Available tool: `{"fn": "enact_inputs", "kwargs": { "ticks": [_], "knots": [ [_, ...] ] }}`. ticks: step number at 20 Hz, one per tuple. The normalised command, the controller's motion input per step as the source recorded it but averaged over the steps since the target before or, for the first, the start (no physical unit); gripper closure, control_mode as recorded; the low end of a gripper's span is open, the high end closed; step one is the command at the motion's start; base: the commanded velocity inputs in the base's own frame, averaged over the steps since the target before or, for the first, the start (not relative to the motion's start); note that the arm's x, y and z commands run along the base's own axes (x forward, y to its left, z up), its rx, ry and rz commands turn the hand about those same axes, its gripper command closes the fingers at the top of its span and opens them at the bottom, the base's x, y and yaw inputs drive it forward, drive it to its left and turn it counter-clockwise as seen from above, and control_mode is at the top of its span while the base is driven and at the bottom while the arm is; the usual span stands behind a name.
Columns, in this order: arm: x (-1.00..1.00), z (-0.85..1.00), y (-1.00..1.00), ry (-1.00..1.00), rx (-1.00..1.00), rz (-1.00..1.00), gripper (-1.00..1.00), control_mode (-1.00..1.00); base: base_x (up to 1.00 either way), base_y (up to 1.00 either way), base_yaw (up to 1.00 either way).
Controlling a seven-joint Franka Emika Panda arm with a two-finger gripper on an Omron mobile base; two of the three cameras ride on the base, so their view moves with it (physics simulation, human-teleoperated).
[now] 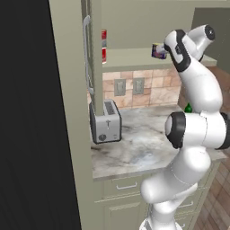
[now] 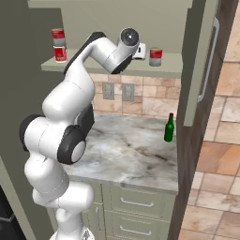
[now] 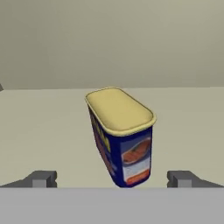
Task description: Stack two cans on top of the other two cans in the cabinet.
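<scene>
The dark blue tin stands upright on the cabinet shelf, right in front of the hand camera, its yellow lid up and picture label facing the lens. The two fingertips rise at about 8 and 4 o'clock of it, spread wide and touching nothing.

In the right base view, two red cans sit stacked at the shelf's left end, and a grey-bodied can with red top stands alone toward 3 o'clock of the gripper. Below lie a marble counter with a green bottle and a toaster; the wall is terracotta tile.
</scene>
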Motion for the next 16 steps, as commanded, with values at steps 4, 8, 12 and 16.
{"fn": "enact_inputs", "kwargs": {
  "ticks": [4, 8, 12, 16],
  "knots": [
    [0.19, -0.02, 0.00, 0.01, 0.00, 0.02, -1.00, -1.00, 0.00, 0.00, 0.00],
    [0.21, -0.04, 0.00, 0.00, 0.00, 0.02, -1.00, -1.00, 0.00, 0.00, 0.00],
    [0.20, -0.04, 0.00, 0.00, 0.00, 0.02, -1.00, -1.00, 0.00, 0.00, 0.00],
    [0.09, -0.05, 0.02, 0.00, 0.00, 0.02, -1.00, -1.00, 0.00, 0.00, 0.00]
  ]
}}
